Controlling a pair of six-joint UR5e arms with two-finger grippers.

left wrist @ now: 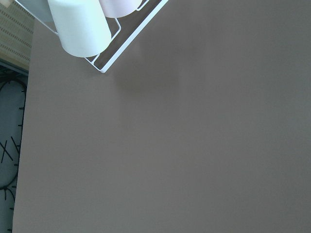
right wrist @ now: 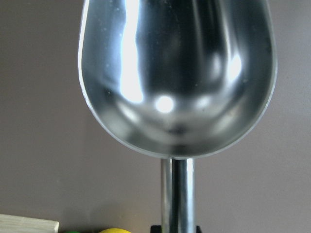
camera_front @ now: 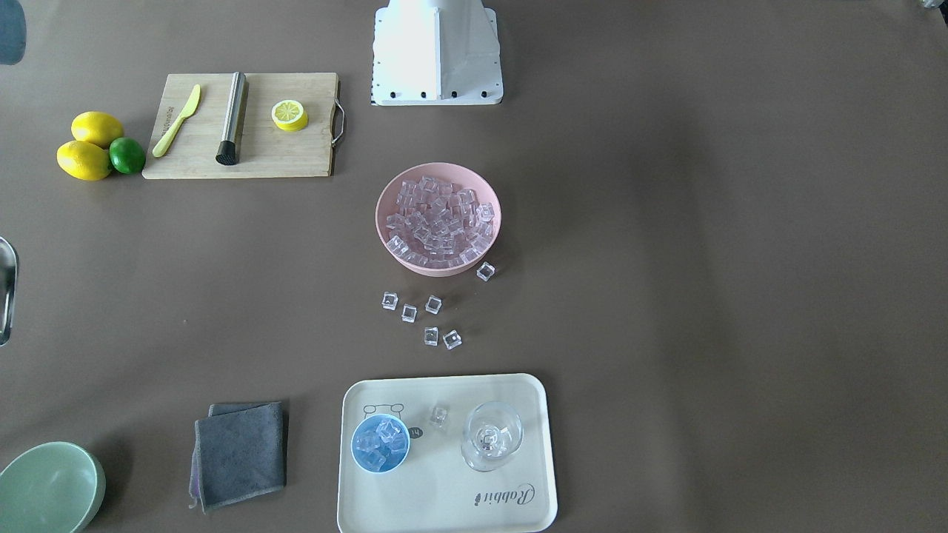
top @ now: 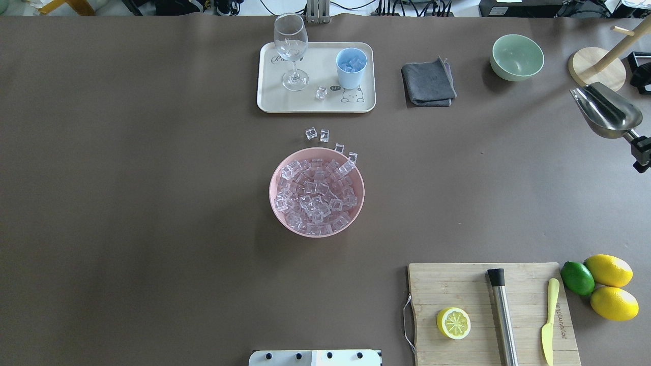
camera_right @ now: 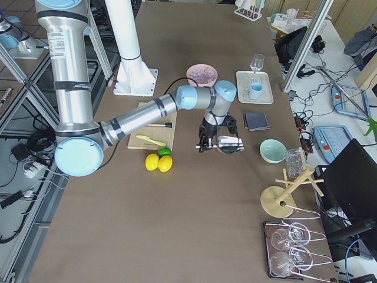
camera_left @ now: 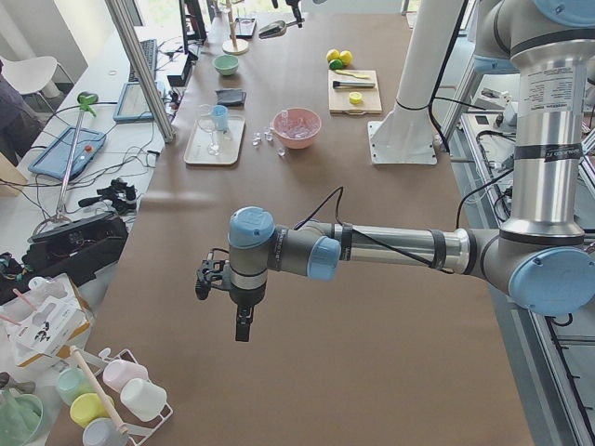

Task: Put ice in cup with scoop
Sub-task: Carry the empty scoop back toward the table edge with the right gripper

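Cup: small round light blue cup [top: 350, 81] is already holding clear glassy ice cubes [top: 352, 63].
Scoop: shiny silver metal scoop [right wrist: 177, 73] is hanging empty, right hand [top: 640, 148] gripping its handle.
Left hand [camera_left: 243, 327]: holding nothing, but sitting too far off, so I cannot tell how open its grip is.

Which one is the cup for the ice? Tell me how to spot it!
Find the cream tray with the little bear drawing, on the far side from the robot, past the pink bowl of ice. A tall clear wine glass and the cup stand on it. The cup is the short light blue one with no stem, with ice inside.
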